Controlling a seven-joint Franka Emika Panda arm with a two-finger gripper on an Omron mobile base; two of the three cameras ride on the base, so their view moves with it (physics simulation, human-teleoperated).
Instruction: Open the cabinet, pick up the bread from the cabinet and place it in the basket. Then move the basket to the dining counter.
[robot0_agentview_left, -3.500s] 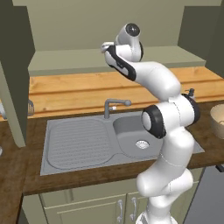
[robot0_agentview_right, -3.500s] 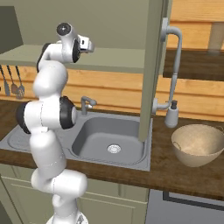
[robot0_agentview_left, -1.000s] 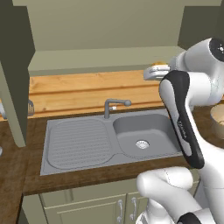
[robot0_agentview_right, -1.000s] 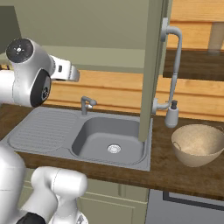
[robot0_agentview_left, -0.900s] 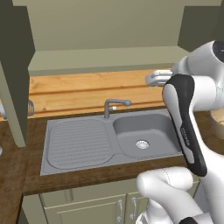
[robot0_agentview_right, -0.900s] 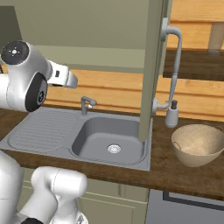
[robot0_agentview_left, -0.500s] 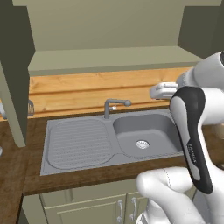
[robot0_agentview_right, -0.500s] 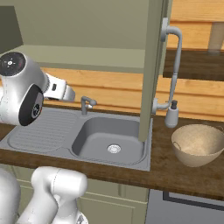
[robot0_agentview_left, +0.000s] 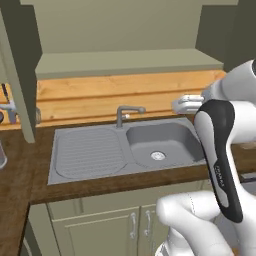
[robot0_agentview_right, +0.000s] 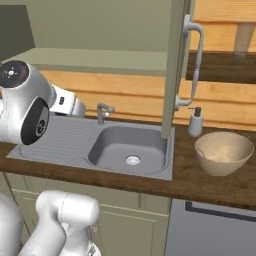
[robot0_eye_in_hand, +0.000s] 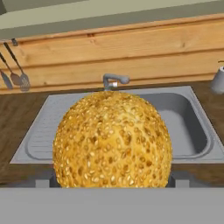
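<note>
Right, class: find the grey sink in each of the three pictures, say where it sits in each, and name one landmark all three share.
Left base view: the sink spans the centre.
Right base view: it sits centre-left, in the counter.
Hand view: it lies behind the bread, which covers its middle.
Shared landmark: the small tap at the sink's back edge.

Bread is golden-brown, speckled all over with pale seeds; sink is flat mid-grey with a ribbed drainboard, tap a duller grey; counter around it is dark brown wood grain; wall planks behind run light honey-orange in horizontal bands; cabinet is sage green, its inside a shade darker; low doors under the sink are paler green with silver handles; basket is beige with a speckled tan inside; soap bottle is pale grey; arm is white with a black band.
</note>
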